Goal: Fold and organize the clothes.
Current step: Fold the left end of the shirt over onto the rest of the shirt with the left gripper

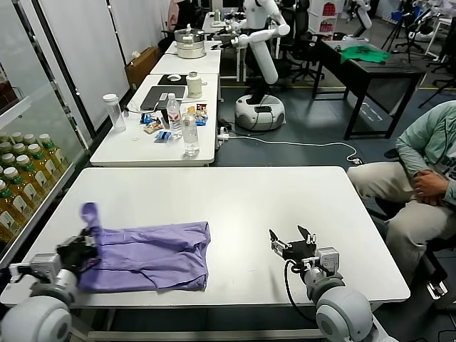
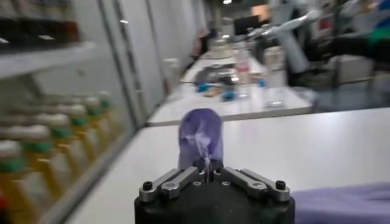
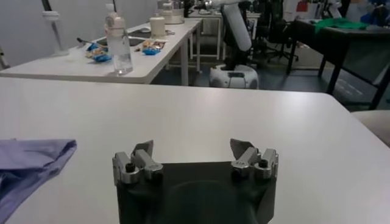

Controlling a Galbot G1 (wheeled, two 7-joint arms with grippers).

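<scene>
The clothes are one lavender T-shirt (image 1: 153,255), lying partly folded on the white table (image 1: 285,206) at the front left. My left gripper (image 1: 89,239) is shut on a pinch of the shirt's left end, and a flap of purple fabric (image 2: 201,139) stands up from between its fingers. The same flap shows in the head view as a raised tip (image 1: 89,212). My right gripper (image 1: 292,241) rests open over the bare table to the right of the shirt, nothing between its fingers (image 3: 143,149). The shirt's near edge (image 3: 30,159) shows in the right wrist view.
A shelf of bottled drinks (image 1: 21,178) stands close on the left. Behind the table a second table (image 1: 142,142) carries bottles and small items. A seated person (image 1: 420,185) is at the right edge. Another robot (image 1: 260,43) stands far back.
</scene>
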